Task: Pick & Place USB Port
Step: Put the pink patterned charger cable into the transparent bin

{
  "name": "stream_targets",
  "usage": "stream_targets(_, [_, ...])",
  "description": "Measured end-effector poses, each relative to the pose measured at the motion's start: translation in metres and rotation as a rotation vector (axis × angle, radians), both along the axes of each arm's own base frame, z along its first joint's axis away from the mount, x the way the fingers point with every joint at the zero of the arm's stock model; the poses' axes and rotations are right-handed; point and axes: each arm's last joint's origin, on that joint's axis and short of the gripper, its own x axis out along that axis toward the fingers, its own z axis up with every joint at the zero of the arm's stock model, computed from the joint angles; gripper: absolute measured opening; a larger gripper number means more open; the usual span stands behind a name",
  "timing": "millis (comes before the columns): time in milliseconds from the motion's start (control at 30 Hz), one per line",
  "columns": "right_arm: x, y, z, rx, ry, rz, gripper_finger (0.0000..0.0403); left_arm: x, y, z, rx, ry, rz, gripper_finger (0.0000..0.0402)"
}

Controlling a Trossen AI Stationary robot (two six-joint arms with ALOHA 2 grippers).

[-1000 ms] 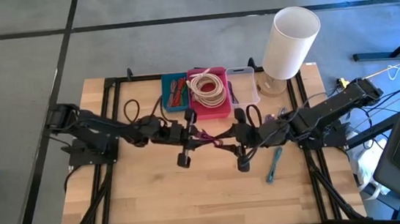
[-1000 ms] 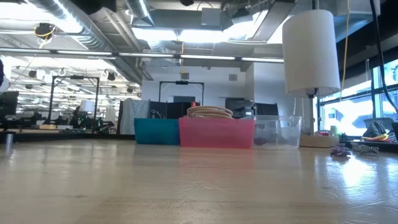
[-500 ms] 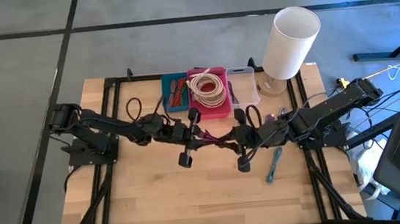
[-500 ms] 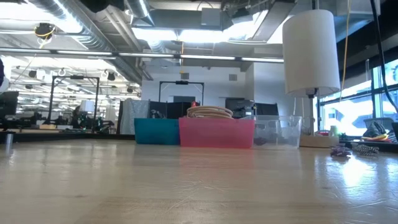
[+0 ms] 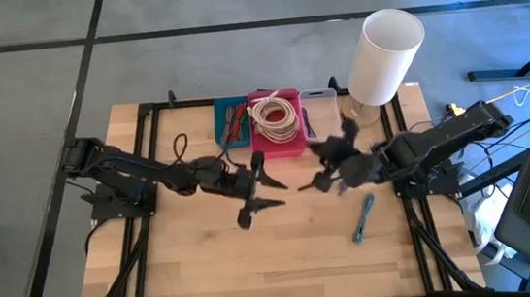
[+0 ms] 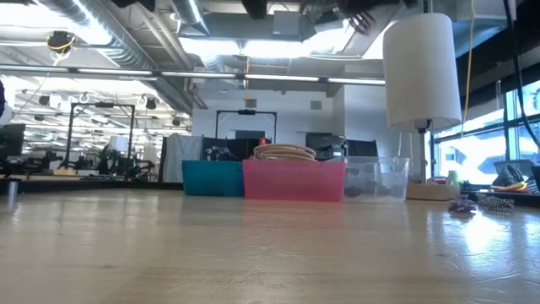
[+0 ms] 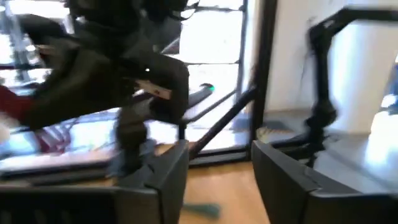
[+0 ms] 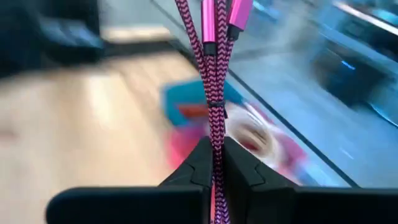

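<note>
Right tool clenched on a pink braided cable, gripped between both fingers, with the pink plugs fanning out beyond the fingertips. In the high view, right tool raised above the table, in front of the clear bin and just right of the pink bin; cable too small to make out there. Left tool released, fingers spread wide apart, hanging over the table in front of the pink bin and close to the right tool. Through the left wrist view, an empty gap between the two dark fingers, and the other arm blurred farther off.

At the back of the table, in a row: blue bin with red items, pink bin holding a coil of pale cable, then the clear bin. Right of these, a tall white cylinder on a wooden base. A small blue tool lying flat on the table near the right arm. In the low view, the three bins and the cylinder seen across bare wood, with both arms only just showing along the upper edge.
</note>
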Motion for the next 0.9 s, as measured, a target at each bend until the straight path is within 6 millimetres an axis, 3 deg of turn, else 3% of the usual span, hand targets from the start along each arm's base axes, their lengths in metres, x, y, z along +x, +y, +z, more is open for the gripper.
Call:
stream_targets(167, [-0.022,-0.023,-0.011,0.134,0.088,-0.185,0.0015,-0.017,0.005,0.004,0.051,0.149,0.175,0.0201])
stream_targets(333, [-0.020,-0.062,-0.018,0.298,0.172,-0.310,0.0015,-0.035,0.010,0.002,0.065,0.316,0.349,0.0200])
stream_targets(700, [-0.015,-0.169,-0.030,0.557,0.238,-0.374,0.0015,-0.052,-0.003,0.007,0.051,0.359,0.444,0.0198])
stream_targets(900, [-0.010,-0.206,-0.054,0.629,0.306,-0.441,0.0015,-0.055,-0.015,0.007,0.042,0.358,0.418,0.0198])
